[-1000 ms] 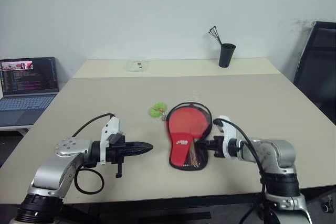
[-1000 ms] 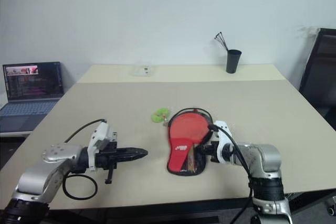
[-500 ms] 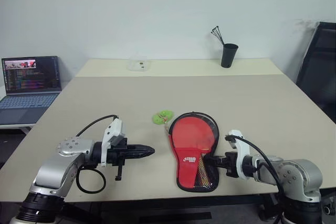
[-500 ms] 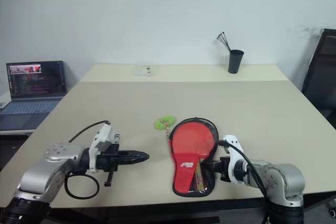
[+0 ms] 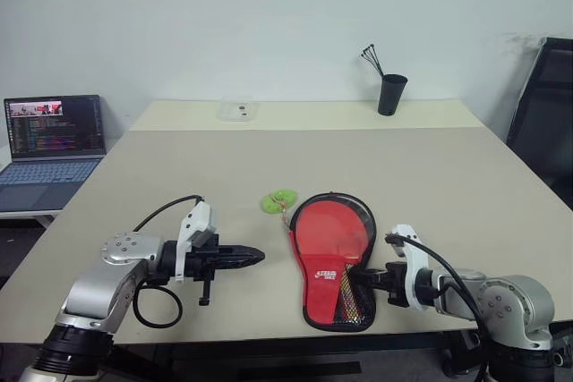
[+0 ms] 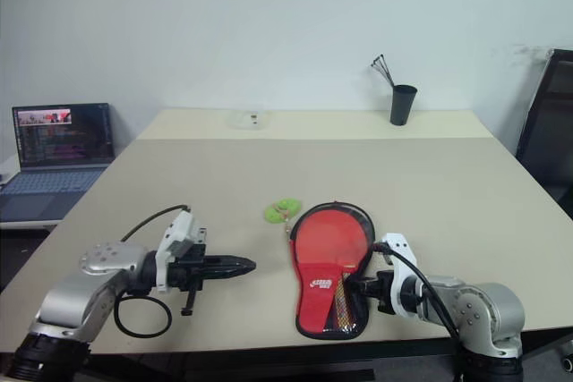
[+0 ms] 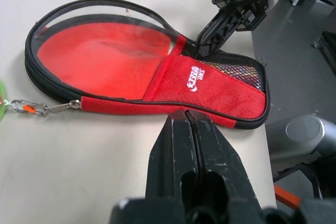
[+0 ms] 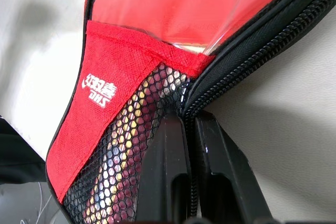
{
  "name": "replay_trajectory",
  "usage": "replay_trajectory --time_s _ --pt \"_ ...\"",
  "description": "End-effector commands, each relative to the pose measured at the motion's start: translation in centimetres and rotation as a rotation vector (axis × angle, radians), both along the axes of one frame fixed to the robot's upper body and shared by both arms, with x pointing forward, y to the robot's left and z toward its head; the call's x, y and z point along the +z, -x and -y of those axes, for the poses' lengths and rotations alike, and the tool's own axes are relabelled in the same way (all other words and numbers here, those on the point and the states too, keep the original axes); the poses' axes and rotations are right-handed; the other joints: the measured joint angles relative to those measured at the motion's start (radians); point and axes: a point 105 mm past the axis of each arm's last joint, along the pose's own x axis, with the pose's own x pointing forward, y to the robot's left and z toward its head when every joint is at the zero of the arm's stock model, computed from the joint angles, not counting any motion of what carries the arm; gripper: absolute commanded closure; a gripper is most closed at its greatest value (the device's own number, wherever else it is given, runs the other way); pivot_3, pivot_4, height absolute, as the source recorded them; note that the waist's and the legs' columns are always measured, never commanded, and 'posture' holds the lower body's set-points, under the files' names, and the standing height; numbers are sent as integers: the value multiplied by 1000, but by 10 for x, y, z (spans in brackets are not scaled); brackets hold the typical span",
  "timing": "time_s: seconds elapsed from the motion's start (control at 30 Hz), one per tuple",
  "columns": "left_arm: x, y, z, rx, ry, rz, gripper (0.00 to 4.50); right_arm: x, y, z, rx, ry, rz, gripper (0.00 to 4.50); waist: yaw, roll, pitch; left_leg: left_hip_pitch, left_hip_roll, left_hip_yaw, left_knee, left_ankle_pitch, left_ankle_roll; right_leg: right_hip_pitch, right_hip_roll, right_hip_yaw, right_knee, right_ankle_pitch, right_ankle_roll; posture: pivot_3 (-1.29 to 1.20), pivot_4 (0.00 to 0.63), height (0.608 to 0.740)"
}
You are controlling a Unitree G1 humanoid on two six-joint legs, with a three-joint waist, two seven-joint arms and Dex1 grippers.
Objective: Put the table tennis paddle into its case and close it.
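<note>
Bare table point(image 5: 466, 185) lay open on every side of the case point(image 5: 333, 257), which sat near the front edge between the left gripper point(image 5: 253, 256) and the right gripper point(image 5: 360, 279). A green tag point(image 5: 280, 199) lay just beside the case's far left; a black cup point(image 5: 389, 94) and a small clear object point(image 5: 235, 112) stood well apart near the wall.

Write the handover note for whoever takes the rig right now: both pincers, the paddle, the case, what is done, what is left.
Left pincer: shut, empty, hovering over the table, apart from the case.
Right pincer: shut on the zip edge of the case, at its handle end, beside the mesh pocket.
Table tennis paddle: inside the case, red face showing through the clear window, striped handle behind the mesh.
Case: flat on the table near the front edge, a green tag clipped at its round end.
Done: paddle is in.
Left: whether the zip is fully closed cannot be told; check it, finish if not, then release.
</note>
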Motion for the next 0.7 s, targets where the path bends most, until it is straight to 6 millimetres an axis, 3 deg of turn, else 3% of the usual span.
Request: replay_trajectory --time_s 0.03,0.2,0.4,0.47,0.63,0.7 --pt "6 -1 3 -10 7 36 4500 1 -2 8 -19 12 -6 4479 0 0 0 0 0 0 0 0 0 0 0 0 0 0 0 0 150 740" --pt "6 -3 4 2 15 39 4500 4 -5 7 -27 5 3 4479 0 0 0 0 0 0 0 0 0 0 0 0 0 0 0 0 150 740" --pt "8 -15 1 77 28 82 4500 18 -12 16 -28 93 103 2747 0 0 0 0 0 0 1 0 0 0 0 0 0 0 0 0 150 740" --pt "11 -24 -1 130 42 114 4500 26 -11 20 47 180 194 2075 3 0 0 0 0 0 1 0 0 0 -1 0 0 0 0 0 150 740" --pt "15 -44 -5 254 71 163 4500 33 13 26 334 321 291 266 2 0 1 -2 -1 -1 1 0 0 0 -1 -1 -2 0 1 0 150 740" --pt "15 -54 -9 311 54 199 4500 36 21 27 427 332 310 21 2 0 1 -2 -1 0 1 -1 1 0 -1 -1 -3 0 1 0 150 740"
